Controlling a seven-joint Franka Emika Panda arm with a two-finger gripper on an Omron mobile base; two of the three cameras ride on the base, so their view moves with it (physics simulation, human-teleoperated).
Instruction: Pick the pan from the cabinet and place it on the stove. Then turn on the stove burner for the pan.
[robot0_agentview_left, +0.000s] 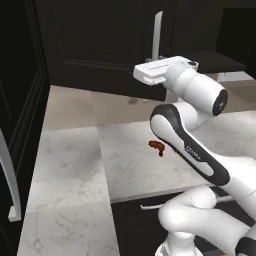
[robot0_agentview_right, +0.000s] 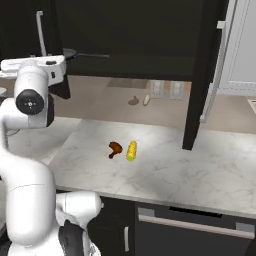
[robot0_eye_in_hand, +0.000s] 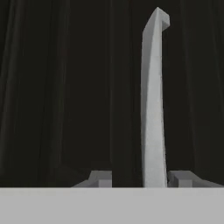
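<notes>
The cabinet (robot0_agentview_left: 100, 45) is black and hangs above the counter. One long silver bar handle (robot0_eye_in_hand: 153, 109) rises between my fingertips, close against the right one, with a gap to the left one. My gripper (robot0_eye_in_hand: 140, 178) is open around that handle (robot0_agentview_left: 158, 35) at its lower end. In the right base view the right door (robot0_agentview_right: 200, 75) stands swung out edge-on. Inside on the shelf lies the pan (robot0_agentview_right: 70, 52), dark and round, its thin handle pointing right. My gripper (robot0_agentview_right: 56, 64) sits just left of the pan. The stove and its burner are out of view.
A brown food piece (robot0_agentview_right: 115, 149) and a yellow corn cob (robot0_agentview_right: 131, 150) lie on the marble counter (robot0_agentview_right: 200, 170). Wall sockets (robot0_agentview_right: 165, 89) sit on the backsplash. A tall black unit with a silver handle (robot0_agentview_left: 7, 175) stands at the left. Black drawers (robot0_agentview_right: 190, 220) run below the counter.
</notes>
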